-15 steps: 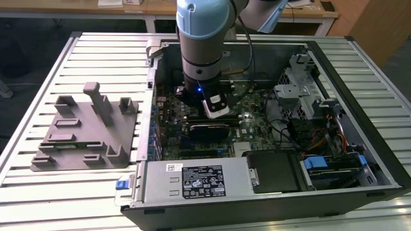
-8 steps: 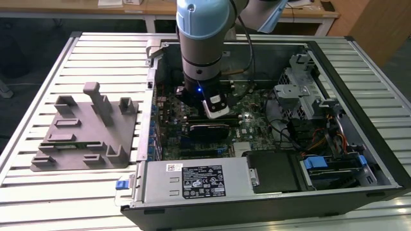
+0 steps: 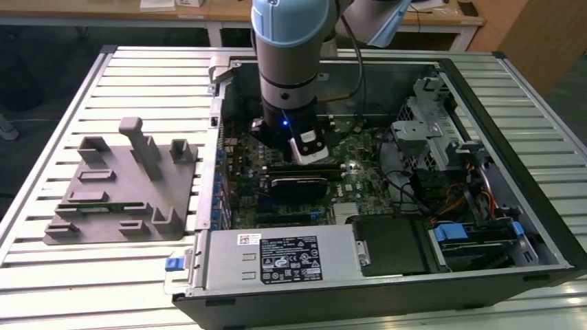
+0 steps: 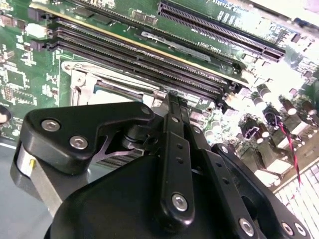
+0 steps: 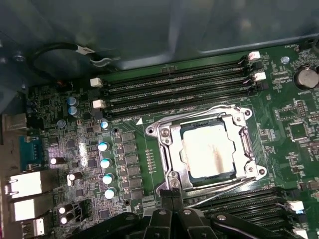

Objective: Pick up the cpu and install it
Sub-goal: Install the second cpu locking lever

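The cpu (image 5: 207, 149), a flat square chip with a pale silver top, lies seated in the metal socket frame (image 5: 167, 137) on the green motherboard (image 5: 284, 124). My gripper (image 5: 171, 195) hangs just above the board at one edge of the socket, beside the cpu and apart from it. Its two black fingers (image 5: 165, 199) stand pressed together with nothing between them. In the second wrist view the gripper (image 4: 174, 107) and its black linkage cover most of the socket. In the exterior view the arm (image 3: 289, 62) reaches straight down into the open computer case (image 3: 513, 89).
Memory slots (image 5: 174, 84) run along both sides of the socket. Capacitors (image 5: 104, 162) and rear ports (image 5: 22, 184) stand close by. A silver power supply (image 3: 275, 258), a drive cage (image 3: 431, 130) and cables (image 3: 440, 196) crowd the case. A grey fixture (image 3: 119, 192) sits outside on the slatted table.
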Tool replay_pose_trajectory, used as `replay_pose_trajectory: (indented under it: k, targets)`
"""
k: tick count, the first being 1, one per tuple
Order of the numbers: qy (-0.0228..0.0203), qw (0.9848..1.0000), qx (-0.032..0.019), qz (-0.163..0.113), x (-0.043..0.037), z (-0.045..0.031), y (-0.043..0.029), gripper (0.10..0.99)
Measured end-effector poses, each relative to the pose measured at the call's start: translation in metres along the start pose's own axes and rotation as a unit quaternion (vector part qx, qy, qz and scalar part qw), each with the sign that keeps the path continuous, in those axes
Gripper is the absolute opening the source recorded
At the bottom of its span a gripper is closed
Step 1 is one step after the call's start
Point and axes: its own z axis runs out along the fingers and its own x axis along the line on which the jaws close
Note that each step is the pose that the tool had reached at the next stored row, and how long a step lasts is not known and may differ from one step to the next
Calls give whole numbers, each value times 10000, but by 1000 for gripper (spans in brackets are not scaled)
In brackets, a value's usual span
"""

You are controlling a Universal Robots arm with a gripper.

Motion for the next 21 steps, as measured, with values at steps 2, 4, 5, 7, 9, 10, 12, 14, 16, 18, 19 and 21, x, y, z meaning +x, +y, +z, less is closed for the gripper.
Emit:
replay_pose_trajectory:
  k: [2,4,5,7,9,10,12,14,16,18,19,21]
  targets:
    - [0,10000,0,0,-2,-25,4,106]
    - [0,10000,0,0,-5,-43,8,106]
    - [0,10000,0,-1,-9,-49,10,106]
    - [0,10000,0,0,-18,-56,11,106]
    - [0,10000,0,0,-27,-61,8,106]
    - [0,10000,1,0,-31,-63,5,106]
    - [0,10000,0,0,-37,-66,-4,106]
    - [0,10000,0,0,-42,-69,-17,106]
    - [0,10000,0,0,-45,-71,-34,106]
    - [0,10000,2,0,-49,-76,-57,106]
    - [0,10000,1,0,-52,-77,-68,106]
    - [0,10000,0,0,-56,-81,-92,106]
